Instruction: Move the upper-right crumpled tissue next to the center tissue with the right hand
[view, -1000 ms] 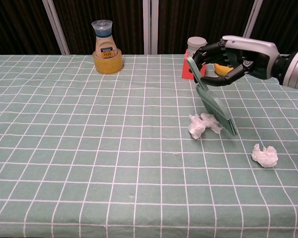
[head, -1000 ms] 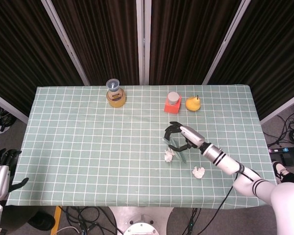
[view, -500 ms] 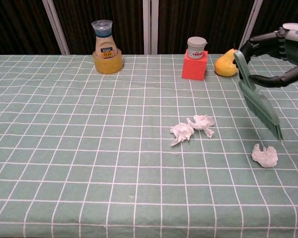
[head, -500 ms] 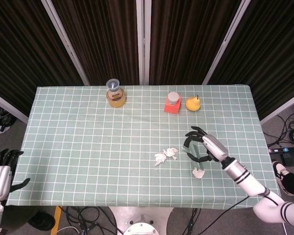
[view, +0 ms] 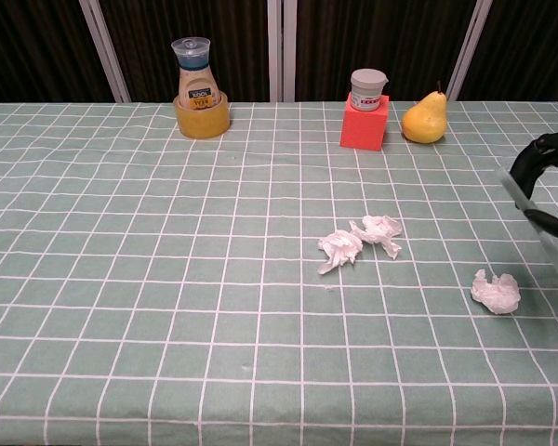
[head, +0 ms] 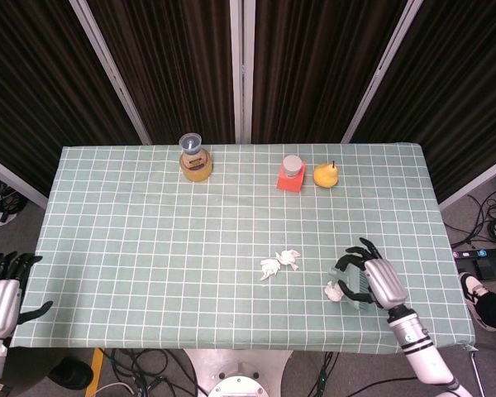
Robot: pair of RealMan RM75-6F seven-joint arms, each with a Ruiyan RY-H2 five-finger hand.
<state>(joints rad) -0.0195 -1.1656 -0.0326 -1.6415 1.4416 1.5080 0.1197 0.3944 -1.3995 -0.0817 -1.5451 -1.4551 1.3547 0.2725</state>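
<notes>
Two crumpled tissues now lie touching just below the middle of the head view, the left one (head: 271,266) and the right one (head: 289,257), so by my reckoning the upper-right tissue already sits next to the center tissue and the job looks all but done. A third tissue (head: 335,291) lies well apart from them toward the lower right of the frame, and that one worries me. The right hand (head: 369,282) is just beside it, fingers wrapped round the handle of a small green brush (head: 357,291), whose pale bristle end in the chest view (view: 551,243) hangs at the right edge of the frame, above and to the right of that stray tissue (view: 496,291). If the hand drops or swings leftward, the bristles could catch the stray and drag it, or sweep on and knock the pair apart; these wads look feather-light, so the slightest brush would send one skidding across the checked tablecloth (head: 149,231). The bottle (head: 194,155), the red block with its jar (head: 291,174) and the pear (head: 326,174) stand along the upper part of the frame, well clear of any trouble. The left hand (head: 2,285) sits off the table at the lower left corner, fingers spread and holding nothing.
</notes>
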